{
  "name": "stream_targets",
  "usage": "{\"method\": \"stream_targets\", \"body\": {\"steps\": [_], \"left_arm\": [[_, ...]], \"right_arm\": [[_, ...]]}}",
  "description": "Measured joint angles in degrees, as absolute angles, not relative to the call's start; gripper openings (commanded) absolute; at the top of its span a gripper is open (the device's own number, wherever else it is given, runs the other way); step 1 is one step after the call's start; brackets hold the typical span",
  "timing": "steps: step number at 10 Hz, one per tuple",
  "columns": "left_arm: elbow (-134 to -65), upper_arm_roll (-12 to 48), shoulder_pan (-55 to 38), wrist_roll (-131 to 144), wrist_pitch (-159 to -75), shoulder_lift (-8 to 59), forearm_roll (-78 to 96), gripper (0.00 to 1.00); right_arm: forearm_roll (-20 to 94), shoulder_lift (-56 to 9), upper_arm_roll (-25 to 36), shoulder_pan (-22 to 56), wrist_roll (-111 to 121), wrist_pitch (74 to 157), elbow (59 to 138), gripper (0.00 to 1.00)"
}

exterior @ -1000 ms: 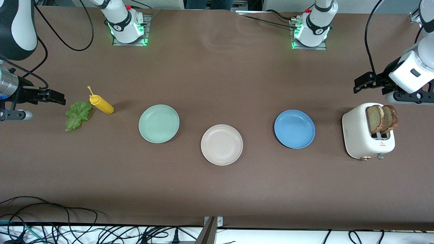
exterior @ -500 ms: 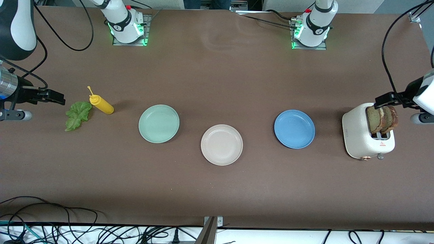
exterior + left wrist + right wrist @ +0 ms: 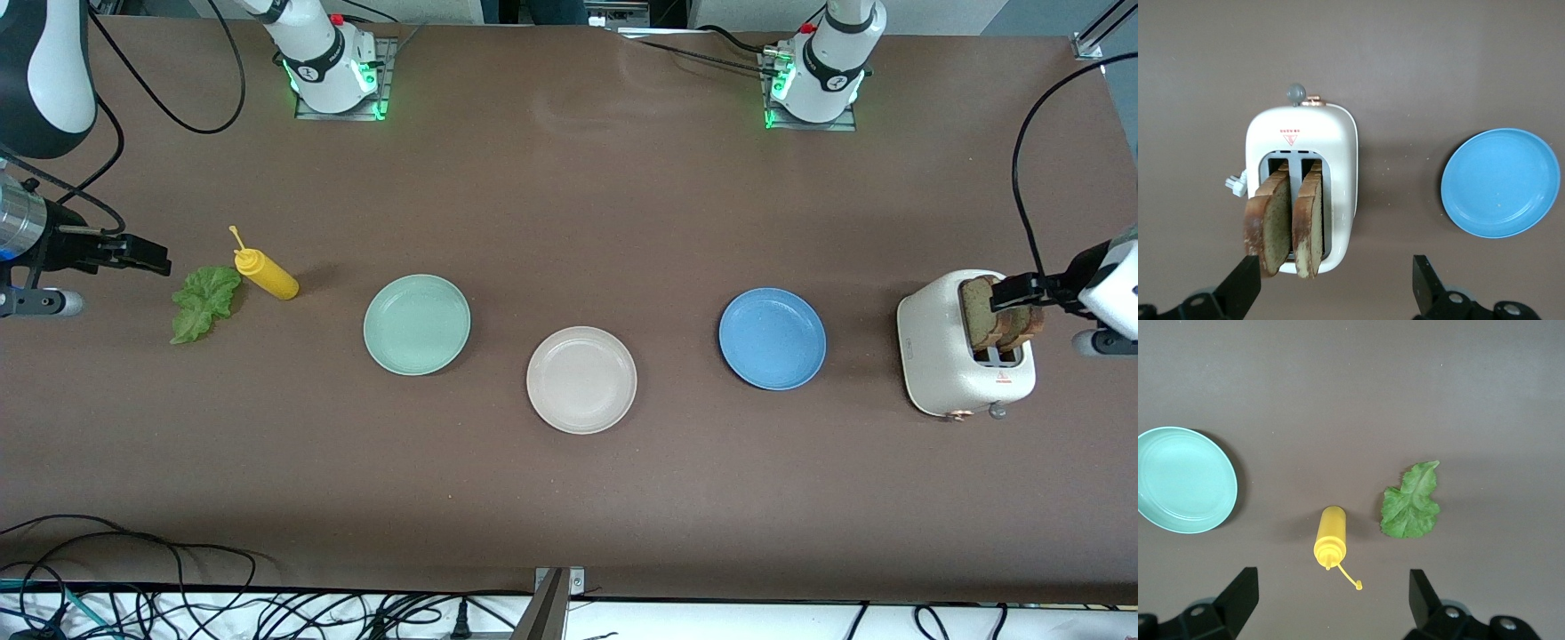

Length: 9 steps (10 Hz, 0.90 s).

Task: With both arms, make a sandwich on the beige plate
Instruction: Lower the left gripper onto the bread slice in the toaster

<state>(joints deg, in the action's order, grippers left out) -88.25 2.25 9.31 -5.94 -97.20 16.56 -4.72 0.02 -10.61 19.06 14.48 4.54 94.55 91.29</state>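
The left gripper [image 3: 1013,293] hangs over the white toaster [image 3: 942,356] at the left arm's end of the table, fingers [image 3: 1241,283] spread wide, gripping nothing. Two brown bread slices [image 3: 1288,230] stand upright in the toaster slots. The blue plate [image 3: 772,339] lies beside the toaster, toward the table's middle. The beige plate [image 3: 581,380] sits at mid-table, bare, nearer the front camera than the mint green plate [image 3: 416,324]. The right gripper [image 3: 133,253] waits, fingers apart, near the lettuce leaf [image 3: 203,300] and the yellow squeeze bottle [image 3: 267,274], which stands upright.
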Motion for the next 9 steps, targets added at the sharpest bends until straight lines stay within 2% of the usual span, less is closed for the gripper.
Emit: {"method": "stream_targets", "body": {"steps": [2,5,6,7,8,9], "left_arm": [[-89.53,2.24,10.05,-6.05,-99.21,19.09,-4.86,1.00],[-95.04,2.24,11.23,-6.06,-103.52,19.50,-7.42,1.00],[-96.27,2.24,11.56,-6.06,-103.59,19.43,-7.86,0.99],[-97.47,2.25,11.74,-6.05,-103.60,19.32,-7.86,0.94],[-98.51,2.27,11.82,-5.99,-103.61,19.29,-7.86,0.78],[-99.08,2.28,11.89,-5.99,-103.64,19.27,-7.86,0.51]], "right_arm": [[0.02,-10.62,19.06,14.48,4.54,94.55,91.28,1.00],[0.02,-10.62,19.06,14.48,4.54,94.55,91.29,1.00],[0.02,-10.62,19.07,14.47,4.54,94.55,91.29,1.00],[0.02,-10.62,19.07,14.48,4.54,94.55,91.29,1.00],[0.02,-10.62,19.07,14.48,4.54,94.55,91.29,1.00],[0.02,-10.62,19.07,14.48,4.54,94.55,91.29,1.00]]}}
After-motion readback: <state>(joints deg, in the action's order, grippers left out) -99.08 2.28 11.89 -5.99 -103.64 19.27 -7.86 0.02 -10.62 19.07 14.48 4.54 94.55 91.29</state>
